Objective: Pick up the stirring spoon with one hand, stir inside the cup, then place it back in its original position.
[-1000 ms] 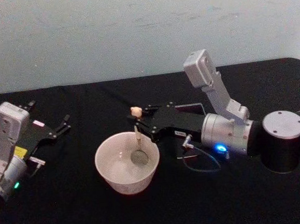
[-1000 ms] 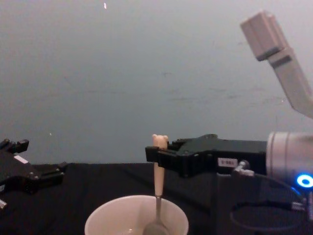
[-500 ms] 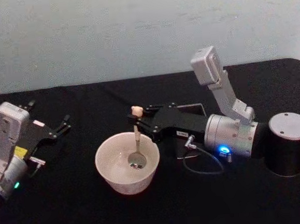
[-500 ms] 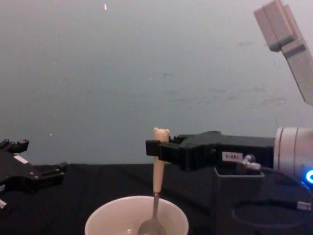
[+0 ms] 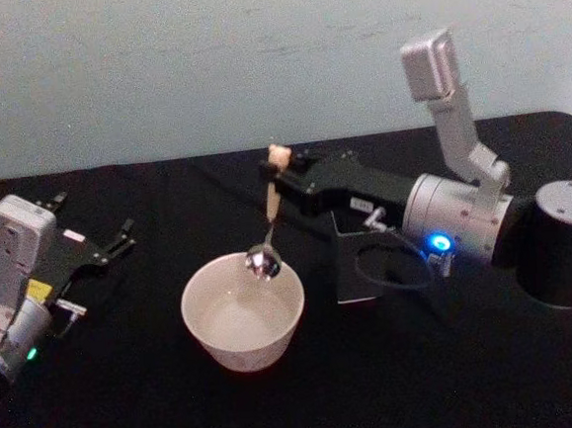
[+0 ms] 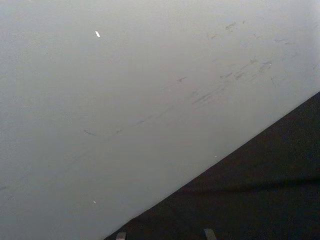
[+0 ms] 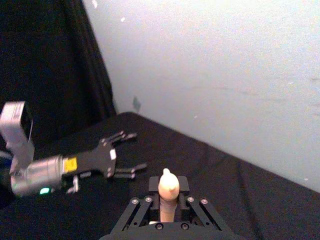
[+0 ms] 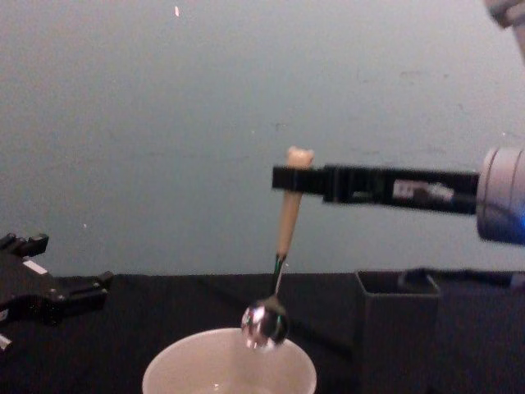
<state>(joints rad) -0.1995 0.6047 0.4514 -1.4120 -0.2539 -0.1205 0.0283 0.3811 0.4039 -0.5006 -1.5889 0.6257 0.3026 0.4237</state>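
Observation:
My right gripper (image 5: pixel 281 180) is shut on the peach handle of the stirring spoon (image 5: pixel 269 210), holding it just below the bear head (image 8: pixel 299 154). The spoon hangs slightly tilted, its shiny bowl (image 8: pixel 264 325) just above the rim of the cream-white cup (image 5: pixel 242 312), toward the cup's far right side. In the right wrist view the bear head (image 7: pixel 168 184) sticks up between the fingers. My left gripper (image 5: pixel 112 238) is held open above the table at the far left, away from the cup (image 8: pixel 229 366).
A dark grey square holder (image 8: pixel 395 328) stands on the black table right of the cup, under my right arm (image 5: pixel 445 221). A looped cable (image 5: pixel 394 265) hangs from the right wrist. A pale wall runs behind the table.
My right gripper has risen with the spoon. The spoon's bowl has come up out of the cup to rim height. The left arm has stayed still.

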